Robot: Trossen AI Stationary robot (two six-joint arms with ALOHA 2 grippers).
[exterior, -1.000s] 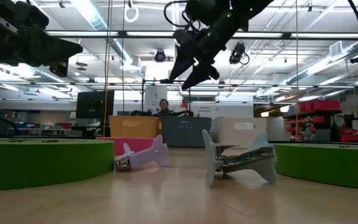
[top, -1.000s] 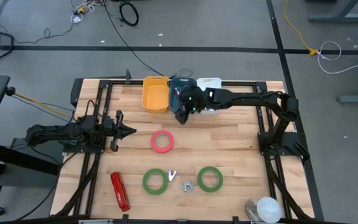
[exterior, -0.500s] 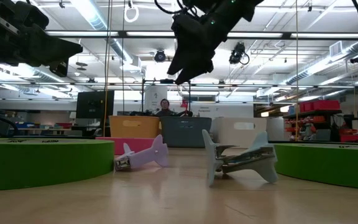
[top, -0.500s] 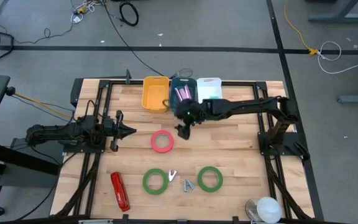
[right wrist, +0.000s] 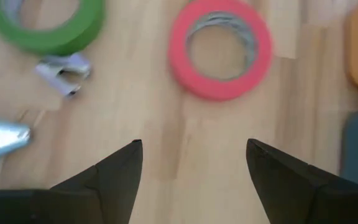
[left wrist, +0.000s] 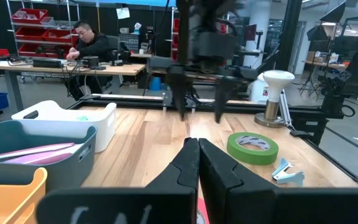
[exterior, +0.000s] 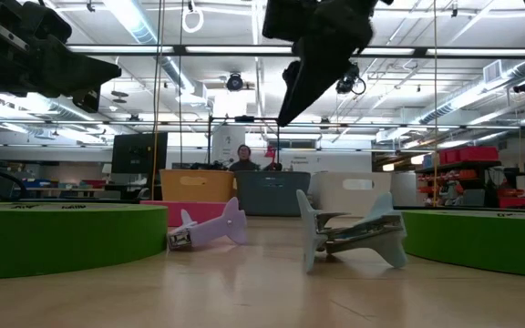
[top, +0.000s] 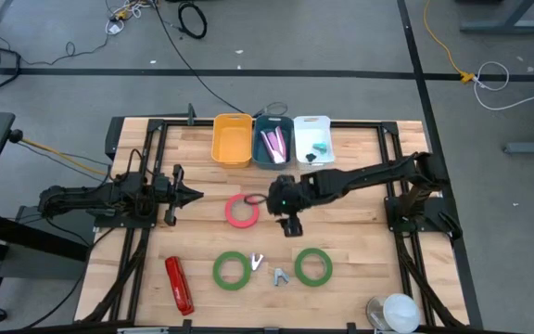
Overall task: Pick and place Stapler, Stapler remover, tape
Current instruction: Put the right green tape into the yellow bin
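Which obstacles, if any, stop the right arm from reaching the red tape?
Probably none. The right end effector hangs open above bare wood just beside the red tape, with nothing between them.

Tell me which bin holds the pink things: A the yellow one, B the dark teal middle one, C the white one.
B: the pink things lie in the dark teal middle bin, between the yellow bin and the white bin.
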